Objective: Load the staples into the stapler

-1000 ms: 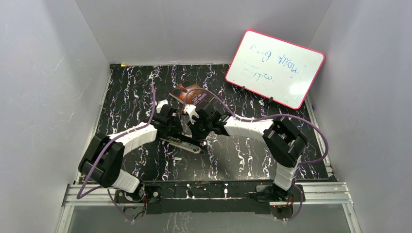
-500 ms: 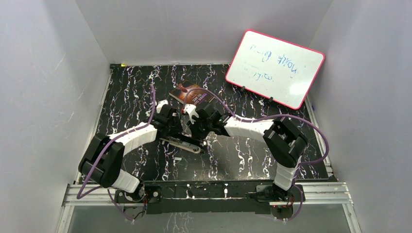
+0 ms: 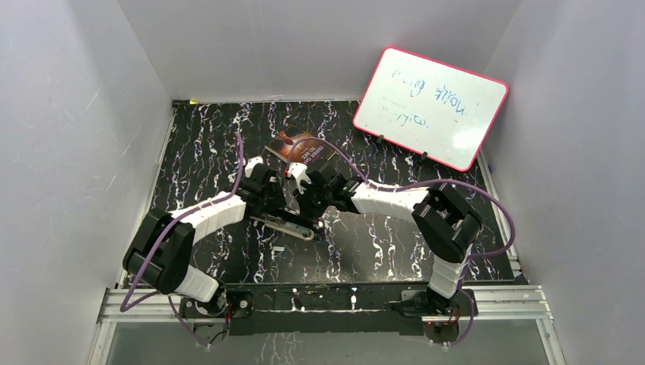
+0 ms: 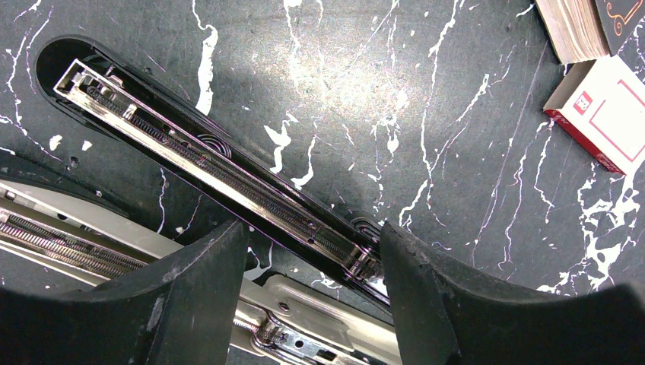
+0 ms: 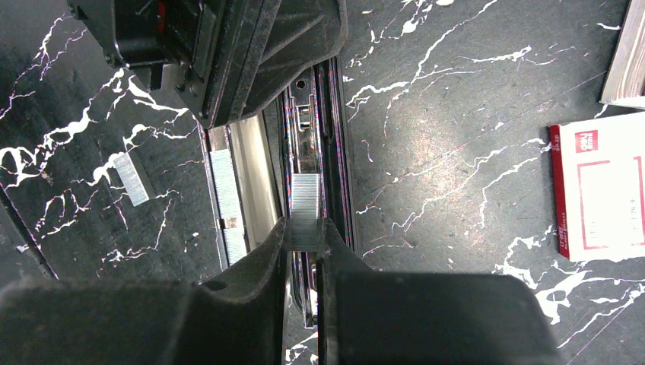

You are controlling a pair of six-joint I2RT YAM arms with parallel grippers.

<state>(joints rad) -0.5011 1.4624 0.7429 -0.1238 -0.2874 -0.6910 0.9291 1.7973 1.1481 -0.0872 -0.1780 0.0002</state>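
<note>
The stapler (image 3: 285, 226) lies opened flat on the black marbled table, its long magazine channel (image 4: 205, 163) bare and facing up. My right gripper (image 5: 305, 228) is shut on a short silver-grey strip of staples (image 5: 305, 209) and holds it right over the channel (image 5: 313, 129), lined up lengthwise. My left gripper (image 4: 313, 255) is open, its two fingers straddling the stapler at the hinge end. One finger (image 4: 426, 296) rests against the end of the magazine. In the top view the two grippers (image 3: 266, 194) (image 3: 308, 196) meet over the stapler.
A loose staple strip (image 5: 131, 179) lies on the table, and another (image 5: 224, 190) on the stapler's metal arm. The white-and-red staple box (image 5: 601, 190) (image 4: 605, 114) sits beside a brown book (image 3: 300, 146). A pink-rimmed whiteboard (image 3: 430, 106) leans at the back right.
</note>
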